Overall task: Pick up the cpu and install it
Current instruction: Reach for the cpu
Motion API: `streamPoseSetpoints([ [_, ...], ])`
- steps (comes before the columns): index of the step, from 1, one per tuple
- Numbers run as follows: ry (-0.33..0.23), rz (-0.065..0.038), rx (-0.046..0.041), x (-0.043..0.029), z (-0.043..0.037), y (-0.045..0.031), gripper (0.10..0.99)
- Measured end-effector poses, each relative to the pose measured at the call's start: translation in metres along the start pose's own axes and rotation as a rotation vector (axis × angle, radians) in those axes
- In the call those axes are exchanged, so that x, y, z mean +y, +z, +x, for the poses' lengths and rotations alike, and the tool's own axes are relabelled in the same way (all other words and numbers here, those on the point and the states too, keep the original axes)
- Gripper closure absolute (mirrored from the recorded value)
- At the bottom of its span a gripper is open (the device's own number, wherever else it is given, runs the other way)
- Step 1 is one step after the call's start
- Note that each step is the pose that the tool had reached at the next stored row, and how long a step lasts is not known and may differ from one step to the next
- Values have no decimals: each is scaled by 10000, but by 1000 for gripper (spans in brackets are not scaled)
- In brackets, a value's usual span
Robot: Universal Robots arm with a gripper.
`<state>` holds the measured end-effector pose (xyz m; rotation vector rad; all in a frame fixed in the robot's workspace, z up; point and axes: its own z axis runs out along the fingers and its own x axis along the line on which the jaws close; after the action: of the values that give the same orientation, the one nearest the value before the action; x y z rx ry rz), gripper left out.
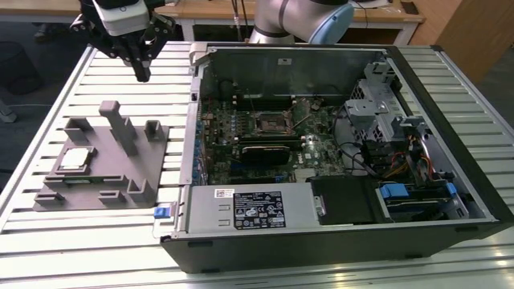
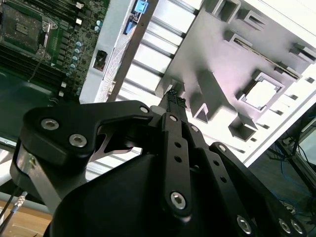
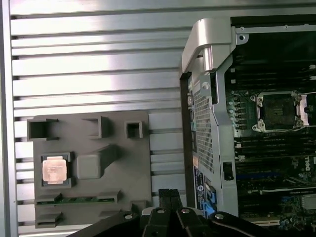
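The gripper (image 1: pixel 142 73) hangs above the slatted table (image 1: pixel 96 247) with its fingers (image 3: pixel 170 196) closed together and nothing between them. It is well apart from the cpu (image 1: pixel 74 159), which lies flat in a recess of the grey holder (image 1: pixel 108 176). The holder sits on the table at the exterior view's left of the open computer case (image 1: pixel 241 244). Inside the case, the black socket (image 1: pixel 271 122) is exposed.

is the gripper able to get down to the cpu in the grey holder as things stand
Probably yes. The cpu lies uncovered in its recess on the grey holder. The gripper hangs above the table beyond the holder, shut and empty. The holder's posts stand beside the recess, not over it.
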<state>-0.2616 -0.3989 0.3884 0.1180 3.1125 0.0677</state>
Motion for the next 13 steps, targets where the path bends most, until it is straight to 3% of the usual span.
streamPoseSetpoints([
  [13,0,0,1,-13,167,-2,980],
])
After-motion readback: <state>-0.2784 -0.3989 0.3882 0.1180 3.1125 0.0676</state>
